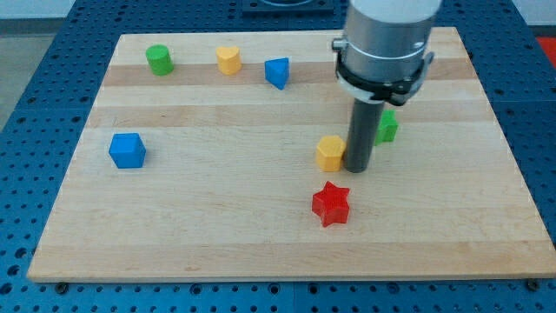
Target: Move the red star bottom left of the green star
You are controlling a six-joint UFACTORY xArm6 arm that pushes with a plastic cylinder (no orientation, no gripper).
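Note:
The red star [331, 203] lies on the wooden board [217, 226], right of centre and toward the view's bottom. The green star [387, 127] is up and to the right of it, partly hidden behind my rod. My tip [359, 167] rests on the board between them, just above and right of the red star, a small gap apart. A yellow block [330, 152] sits right against the rod's left side.
A green cylinder [159, 59], a yellow block [228, 59] and a blue block [277, 72] stand along the view's top. A blue cube [127, 149] sits at the left. The arm's grey body [385, 39] hangs over the board's top right.

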